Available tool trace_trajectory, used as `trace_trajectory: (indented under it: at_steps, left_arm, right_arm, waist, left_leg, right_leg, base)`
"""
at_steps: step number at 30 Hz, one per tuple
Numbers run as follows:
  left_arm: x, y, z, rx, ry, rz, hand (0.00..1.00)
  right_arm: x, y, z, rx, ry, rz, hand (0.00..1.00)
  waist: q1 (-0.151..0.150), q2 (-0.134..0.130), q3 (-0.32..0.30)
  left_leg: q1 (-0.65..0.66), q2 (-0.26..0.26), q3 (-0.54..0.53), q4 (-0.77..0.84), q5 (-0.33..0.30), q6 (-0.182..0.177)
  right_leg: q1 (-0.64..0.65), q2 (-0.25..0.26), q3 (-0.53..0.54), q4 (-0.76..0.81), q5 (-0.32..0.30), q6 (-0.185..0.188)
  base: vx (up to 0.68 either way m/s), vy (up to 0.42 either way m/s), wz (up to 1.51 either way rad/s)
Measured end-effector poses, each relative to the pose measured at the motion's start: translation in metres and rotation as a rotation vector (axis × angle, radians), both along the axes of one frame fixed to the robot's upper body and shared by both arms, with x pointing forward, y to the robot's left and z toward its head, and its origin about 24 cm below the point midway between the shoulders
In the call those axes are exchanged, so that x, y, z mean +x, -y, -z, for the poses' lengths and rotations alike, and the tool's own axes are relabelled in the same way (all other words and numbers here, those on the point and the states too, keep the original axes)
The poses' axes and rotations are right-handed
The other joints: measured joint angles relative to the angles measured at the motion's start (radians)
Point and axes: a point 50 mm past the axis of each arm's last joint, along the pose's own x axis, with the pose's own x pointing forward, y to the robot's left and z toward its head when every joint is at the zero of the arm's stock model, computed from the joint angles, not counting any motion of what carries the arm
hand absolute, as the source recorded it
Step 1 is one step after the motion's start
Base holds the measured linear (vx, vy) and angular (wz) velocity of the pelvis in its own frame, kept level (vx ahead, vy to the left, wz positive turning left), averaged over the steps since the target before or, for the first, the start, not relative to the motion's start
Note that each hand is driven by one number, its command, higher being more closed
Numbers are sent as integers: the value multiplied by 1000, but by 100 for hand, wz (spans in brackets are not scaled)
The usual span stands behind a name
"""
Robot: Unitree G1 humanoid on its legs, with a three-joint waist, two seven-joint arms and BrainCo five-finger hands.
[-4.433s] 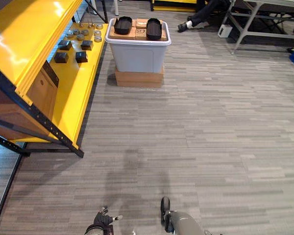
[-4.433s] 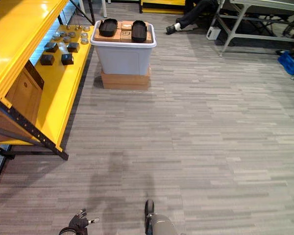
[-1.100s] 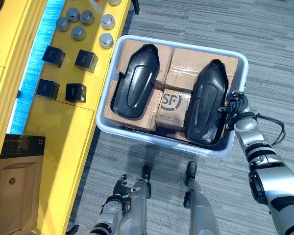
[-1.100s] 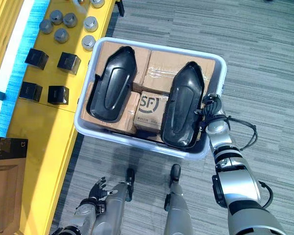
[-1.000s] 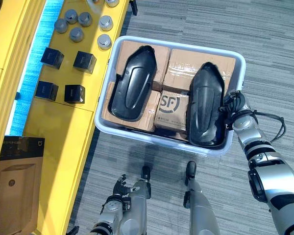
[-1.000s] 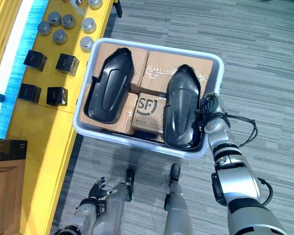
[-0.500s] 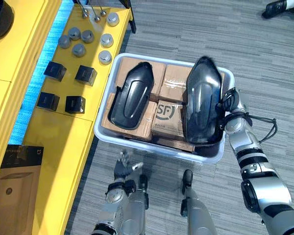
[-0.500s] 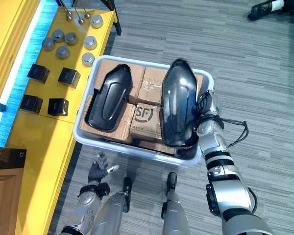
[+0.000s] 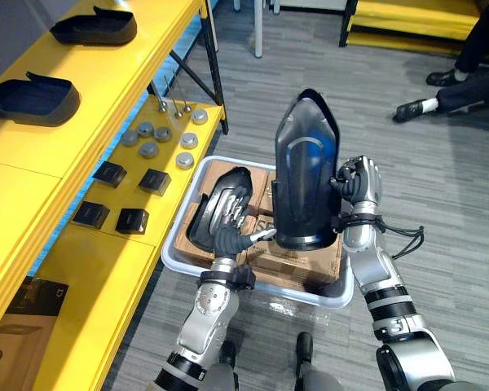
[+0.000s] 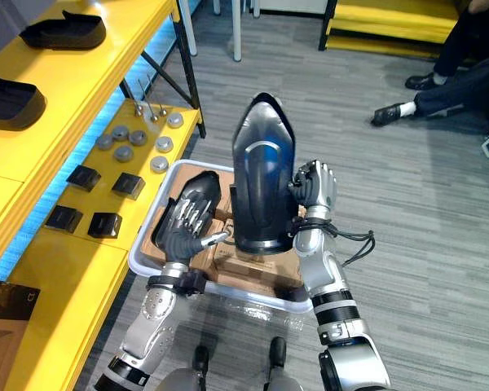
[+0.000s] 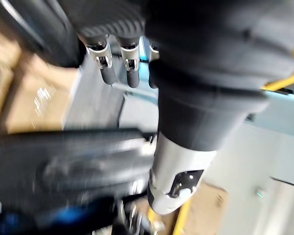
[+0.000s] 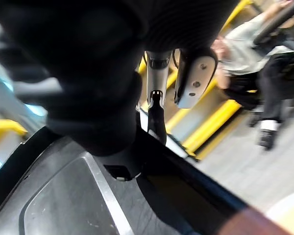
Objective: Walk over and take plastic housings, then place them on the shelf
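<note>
Big change vs a sec ago: the lifted housing (image 9: 306, 171) is out of the bin (image 9: 257, 283). It lay flat on the cardboard boxes (image 9: 297, 259) w/ the right hand (image 9: 359, 183) at its edge. Now it stands upright, nose up, clear above the boxes. The right hand's fingers are curled round the housing's right edge; grip looks firm, as far as I can judge.

The left hand (image 9: 232, 221) has come up from low by the robot's side. It's now over the bin's near left part, fingers straight and spread, holding nothing, thumb pointing at the lifted housing's lower left corner. Touching or just short: can't tell.

The second housing (image 10: 202, 186) hasn't moved. It lies flat in the bin's left half, partly hidden behind the left hand.

The view has tilted up too; that's the camera, not the things. The yellow shelf (image 9: 138, 73) now shows its upper level, w/ two shelf housings (image 9: 33, 94) already lying there. The lower level carries black cubes (image 9: 155, 181) and grey round parts (image 9: 151, 149).

For the task: pick of no. 1 is done. Prob next the left hand steadies the bottom, then a turn left to set it on the upper level near the two there. The second one is left to fetch. Risk: a one-edge grip on a tall, smooth shell may let it swing.
</note>
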Motion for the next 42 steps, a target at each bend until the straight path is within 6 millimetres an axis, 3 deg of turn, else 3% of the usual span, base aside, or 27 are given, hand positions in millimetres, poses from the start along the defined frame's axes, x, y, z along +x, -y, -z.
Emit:
trace_trajectory:
  at_steps: [8, 13, 14, 22, 30, 31, 37, 40, 42]
  left_arm:
    - [12, -3, 13, 106, -53, -58, 0]
    - [16, -6, 16, 122, -78, -94, 0]
    - [16, -7, 16, 123, -76, -97, 100]
    - [17, -9, 16, 70, -102, -105, 100]
    - [16, -17, 18, 70, -126, -231, 100]
    - [14, -19, 19, 61, -130, -247, 100]
    - [3, -40, 29, 92, -147, -389, 100]
    - [4, -62, 20, 94, -110, -531, 100]
    - [-3, -74, 19, 155, -78, -586, 100]
  right_arm:
    - [-30, -47, -14, 44, 143, -191, 100]
    - [-36, -52, -12, 41, 154, -220, 100]
    - [-36, -53, -11, 41, 153, -220, 100]
    - [-38, -58, -7, 50, 135, -253, 100]
    - [-46, -66, 4, 65, 133, -286, 100]
    - [-47, -68, 5, 71, 134, -293, 0]
    - [-64, -77, 29, 170, 68, -395, 0]
    - [-85, -105, 43, 243, 11, -585, 0]
    - [-87, -110, 42, 342, -4, -626, 0]
  waist:
    - [-23, -24, -68]
    - [-21, -48, -92]
    - [-22, -50, -93]
    - [-23, -53, -119]
    - [-22, -62, -135]
    - [-23, -62, -137]
    - [-19, -61, -153]
    - [6, -58, -154]
    - [6, -55, -158]
  left_leg:
    - [50, 3, 3, -62, 22, -6]
    - [68, 2, 20, -77, 27, -8]
    - [69, 1, 20, -78, 27, -7]
    - [81, -1, 18, -83, 29, -6]
    - [88, -1, -5, -91, 31, -6]
    - [86, -2, -20, -99, 37, -9]
    - [74, 0, -150, -158, 103, -32]
    - [73, 2, -204, -188, 124, -38]
    - [62, -3, -233, -192, 129, -39]
  right_leg:
    - [20, 2, 3, -4, 0, -2]
    - [21, 1, 22, -5, 0, -2]
    - [22, 0, 22, -5, 0, -2]
    - [34, -2, 19, -6, 0, -2]
    - [55, -3, -10, -7, -1, -2]
    - [55, -4, -20, -7, -2, -3]
    - [87, -1, -156, -6, -26, -17]
    - [105, 1, -212, -6, -41, -17]
    - [116, -2, -246, -5, -52, -18]
  base:
    - [-13, -5, -1]
    - [35, 14, -10]
    - [34, 30, -5]
    - [18, 22, 0]
    - [-16, 0, 9]
    - [-21, -28, 32]
    - [8, -51, 65]
    - [-10, -52, 55]
    - [-13, -36, 52]
